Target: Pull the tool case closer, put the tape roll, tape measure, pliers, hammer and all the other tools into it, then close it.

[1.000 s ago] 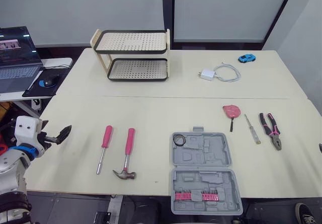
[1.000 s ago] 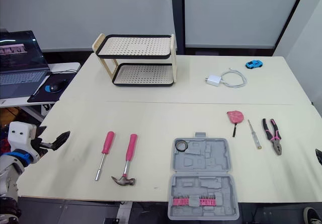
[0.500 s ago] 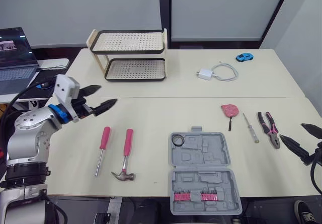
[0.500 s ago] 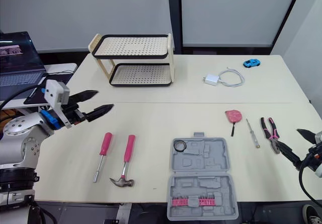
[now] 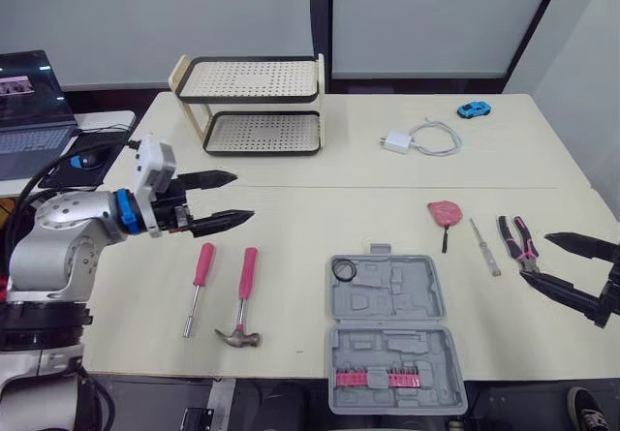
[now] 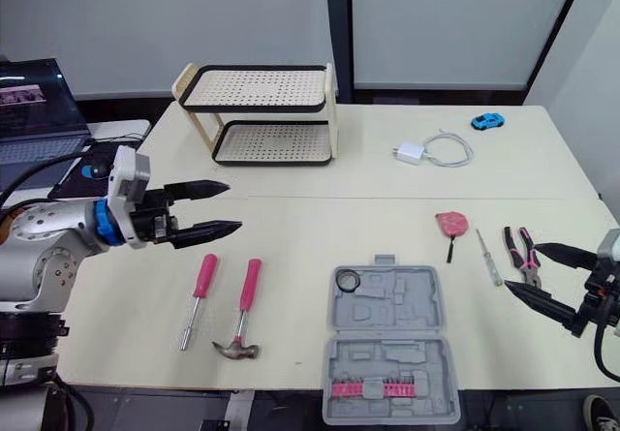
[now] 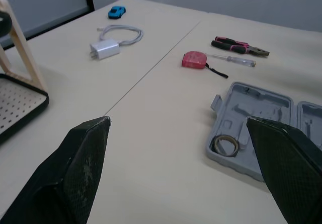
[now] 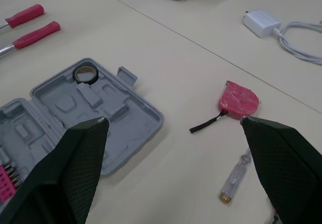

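Observation:
The grey tool case [image 5: 392, 329] lies open at the table's front edge, with the black tape roll [image 5: 344, 270] in its far left pocket. Left of it lie a pink-handled hammer [image 5: 244, 291] and a pink screwdriver [image 5: 201, 274]. To the right are a pink tape measure [image 5: 445, 213], a clear test screwdriver [image 5: 484, 247] and pink pliers [image 5: 516, 242]. My left gripper [image 5: 242, 196] hovers open above the table beyond the hammer and screwdriver handles. My right gripper [image 5: 536, 259] is open just right of the pliers, holding nothing.
A two-tier perforated rack [image 5: 252, 102] stands at the back left. A white charger with cable [image 5: 421, 140] and a blue toy car [image 5: 475, 110] lie at the back right. A laptop [image 5: 34, 111] sits on a side table to the left.
My left gripper has swung in from the table's left edge to above the hammer and screwdriver. My right gripper has come up from the right edge toward the pliers.

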